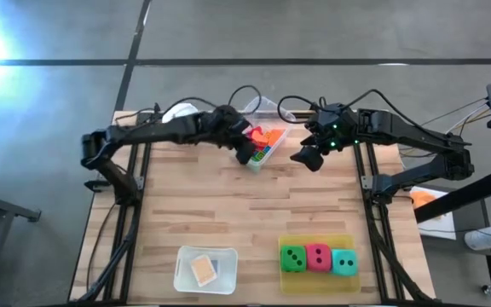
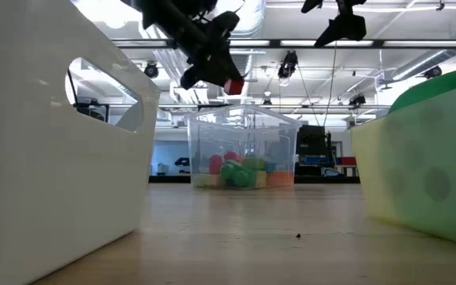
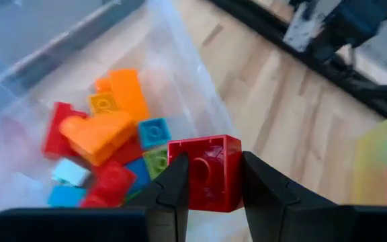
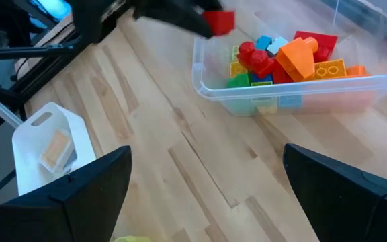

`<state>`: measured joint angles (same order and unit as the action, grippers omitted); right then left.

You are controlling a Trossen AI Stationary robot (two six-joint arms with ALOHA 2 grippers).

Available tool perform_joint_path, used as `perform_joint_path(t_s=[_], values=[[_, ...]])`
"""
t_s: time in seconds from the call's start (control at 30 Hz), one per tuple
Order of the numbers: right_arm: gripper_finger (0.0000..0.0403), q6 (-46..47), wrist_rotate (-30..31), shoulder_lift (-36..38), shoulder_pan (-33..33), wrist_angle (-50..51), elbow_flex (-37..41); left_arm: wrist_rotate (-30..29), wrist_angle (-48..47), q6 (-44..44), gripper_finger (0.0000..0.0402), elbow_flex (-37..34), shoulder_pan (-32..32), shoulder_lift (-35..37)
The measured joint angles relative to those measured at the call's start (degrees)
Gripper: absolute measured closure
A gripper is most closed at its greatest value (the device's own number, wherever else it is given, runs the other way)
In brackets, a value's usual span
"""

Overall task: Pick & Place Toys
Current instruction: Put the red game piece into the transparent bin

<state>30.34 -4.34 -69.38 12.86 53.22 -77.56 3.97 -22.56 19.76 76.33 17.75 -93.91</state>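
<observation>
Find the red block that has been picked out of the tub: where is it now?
The red block is clamped in the left gripper, in the air above the clear tub at the table's far edge.

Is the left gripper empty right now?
No: in the left wrist view the left gripper is shut on a red block, held above the clear tub of mixed blocks.
</observation>
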Motion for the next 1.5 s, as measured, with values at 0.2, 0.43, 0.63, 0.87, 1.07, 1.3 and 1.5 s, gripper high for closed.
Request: perform_joint_path(t_s=[0.2,0.43,0.63,0.87,1.07,1.3,1.5], values=[[0.0023,1.2,0.0,0.0,0.0,0.1,0.0,0.0,-12.3,-4.7,0.0302,12.3,2.0,-8.0],[0.0023,1.3,0.0,0.0,0.0,0.2,0.0,0.2,-16.6,-6.5,0.0302,16.1,3.1,-14.2],[0.0023,2.3,0.0,0.0,0.0,0.2,0.4,0.8,-16.2,-6.5,0.0302,16.1,3.6,-16.2],[0.0023,2.7,0.0,0.0,0.0,0.1,1.6,2.6,-16.7,-6.3,0.0302,15.9,3.5,-16.6],[0.0023,2.7,0.0,-0.1,0.0,0.0,1.8,3.6,-20.1,-6.3,0.0302,15.2,3.2,-16.6],[0.0023,2.7,0.0,-0.1,0.0,-0.1,1.8,5.1,-26.4,-8.3,0.0302,15.2,1.2,-16.2],[0.0023,2.7,0.0,-0.1,0.0,-0.1,1.8,6.7,-31.0,-9.4,0.0302,15.2,-0.1,-15.7]])
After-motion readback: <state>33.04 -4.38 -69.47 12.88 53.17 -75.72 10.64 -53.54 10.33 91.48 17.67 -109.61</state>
